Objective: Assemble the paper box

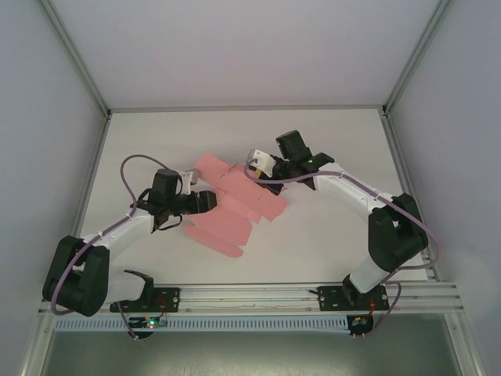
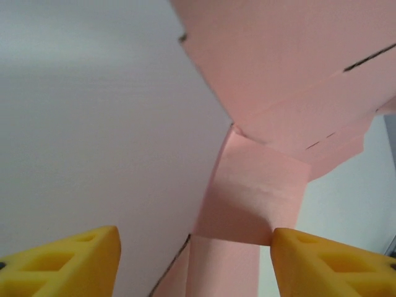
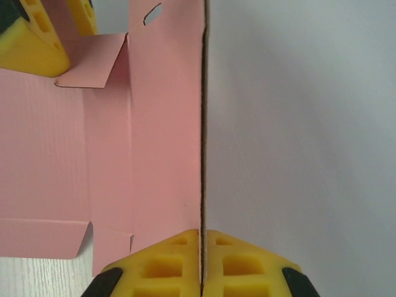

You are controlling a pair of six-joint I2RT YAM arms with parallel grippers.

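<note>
A: What's on the left?

B: The left tool [image 1: 205, 201] sits at the left edge of the box [image 1: 235, 205], its arm reaching in from the near left corner. In its wrist view the left tool [image 2: 197, 253] has its yellow fingers [image 2: 62, 260] wide apart, with a pink flap between them. I cannot tell if either finger touches the card.

A: And the box itself?

B: It is a flat pink die-cut sheet, partly folded, in the middle of the white counter [image 1: 329, 227] between the two tools. Seen from the left wrist, the box [image 2: 278, 74] has panels rising overhead with cut lines in them.

A: The right side?

B: The right tool [image 1: 257, 166] meets the sheet's far right edge. In its wrist view the right tool [image 3: 202, 247] has its fingers pressed together on a panel edge of the box [image 3: 161, 124], which stands on edge. The other tool's yellow fingers [image 3: 31, 37] show at the top left, beside a small flap.
</note>
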